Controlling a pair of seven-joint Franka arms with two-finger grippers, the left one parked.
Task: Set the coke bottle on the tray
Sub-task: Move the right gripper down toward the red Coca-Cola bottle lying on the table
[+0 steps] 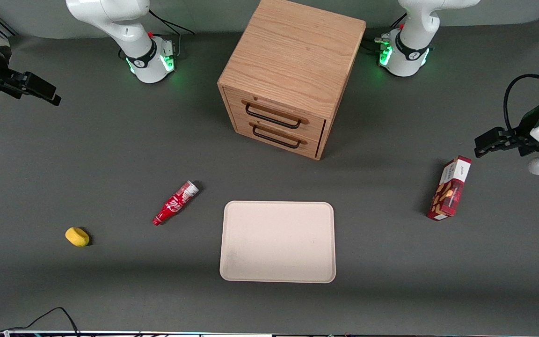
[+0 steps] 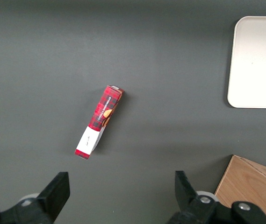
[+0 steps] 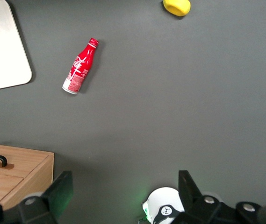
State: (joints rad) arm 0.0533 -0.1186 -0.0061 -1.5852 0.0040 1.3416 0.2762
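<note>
Nothing is done yet: I see the coke bottle (image 1: 176, 202) lying on the surface near the tray (image 1: 277, 241), at its ten o'clock, and my gripper (image 3: 122, 193), fingers spread and empty, high above, well apart.

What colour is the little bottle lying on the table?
The coke bottle is red with white writing and a silvery-white base, best seen in the right wrist view. The gripper is open, apart from it.
</note>
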